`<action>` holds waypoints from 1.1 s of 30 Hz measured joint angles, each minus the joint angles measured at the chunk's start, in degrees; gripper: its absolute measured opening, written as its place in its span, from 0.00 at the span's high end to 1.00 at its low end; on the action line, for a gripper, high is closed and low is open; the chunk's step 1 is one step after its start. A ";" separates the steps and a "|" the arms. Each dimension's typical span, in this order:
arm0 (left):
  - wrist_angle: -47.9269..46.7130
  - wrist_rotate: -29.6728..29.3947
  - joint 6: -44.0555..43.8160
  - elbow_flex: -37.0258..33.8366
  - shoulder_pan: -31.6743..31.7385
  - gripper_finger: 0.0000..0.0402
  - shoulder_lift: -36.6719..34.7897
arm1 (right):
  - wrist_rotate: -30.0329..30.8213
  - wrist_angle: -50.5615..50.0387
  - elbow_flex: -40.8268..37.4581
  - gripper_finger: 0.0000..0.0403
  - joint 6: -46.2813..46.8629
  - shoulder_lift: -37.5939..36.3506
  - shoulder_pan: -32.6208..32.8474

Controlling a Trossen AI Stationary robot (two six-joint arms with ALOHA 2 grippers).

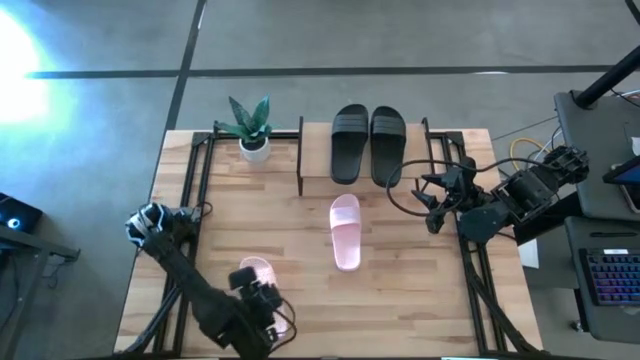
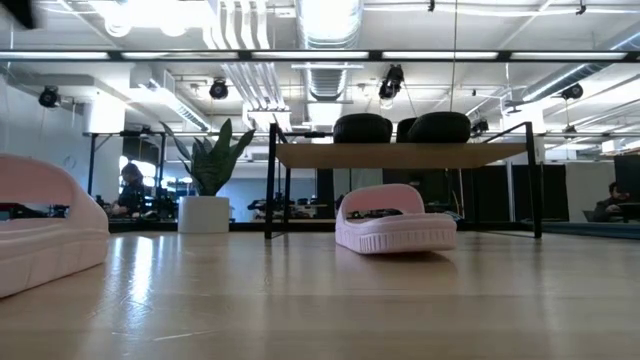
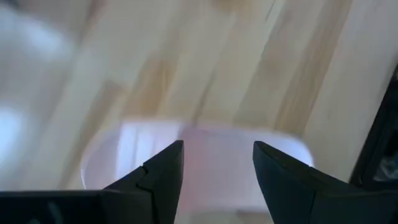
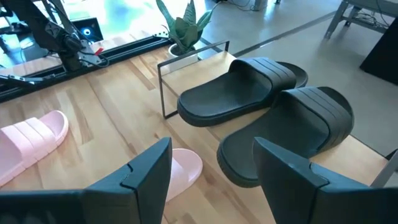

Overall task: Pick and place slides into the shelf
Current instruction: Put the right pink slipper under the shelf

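Note:
Two black slides (image 1: 368, 143) lie side by side on the shelf's wooden top board (image 1: 318, 150), also in the low view (image 2: 400, 127) and right wrist view (image 4: 261, 106). One pink slide (image 1: 345, 231) lies on its sole on the table in front of the shelf (image 2: 395, 225). The other pink slide (image 1: 255, 272) lies near the table's near edge, partly hidden under my left arm. My left gripper (image 1: 268, 300) is open right over that slide (image 3: 205, 155), fingers to either side of its middle. My right gripper (image 1: 432, 203) is open and empty, right of the shelf.
A potted plant (image 1: 252, 128) in a white pot stands left of the shelf at the far edge. Black rails (image 1: 195, 170) run along the table's left and right sides. Bare tabletop lies between the two pink slides and under the shelf (image 2: 400, 200).

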 joint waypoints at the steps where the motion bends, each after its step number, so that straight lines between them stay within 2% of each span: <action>1: -1.29 1.57 -3.16 0.00 -0.65 0.56 0.09 | -0.05 0.02 0.00 0.47 0.09 0.00 0.00; 7: -11.52 4.32 -30.11 -0.05 -5.67 0.59 -1.75 | -0.15 0.11 -0.40 0.47 0.15 0.00 0.00; 10: -12.36 4.79 -42.96 -1.85 -7.92 0.68 -3.44 | -0.15 0.18 -0.89 0.47 0.15 0.00 -0.16; 13: -9.98 7.66 -54.23 -4.63 -8.65 0.81 -5.00 | -0.15 0.25 -1.65 0.47 0.42 0.00 -0.53; 17: -5.03 10.48 -54.45 -6.73 -7.93 0.96 -6.21 | -0.73 0.31 -2.87 0.47 1.86 0.00 -1.23; 19: -4.27 10.54 -53.50 -7.85 -7.77 0.99 -6.19 | -3.76 0.41 -3.29 0.47 2.49 0.00 -1.73; 24: -3.31 15.71 -54.86 -12.54 -7.56 0.99 -6.14 | -12.79 0.88 -3.72 0.47 2.99 1.08 -2.92; 27: -0.46 15.82 -54.99 -17.05 -6.62 1.00 -6.16 | -13.22 1.14 -3.76 0.47 3.63 2.15 -2.91; 33: 6.81 11.59 -54.94 -27.82 -3.02 1.00 -6.15 | -13.25 2.98 -3.76 0.47 3.55 5.07 -2.91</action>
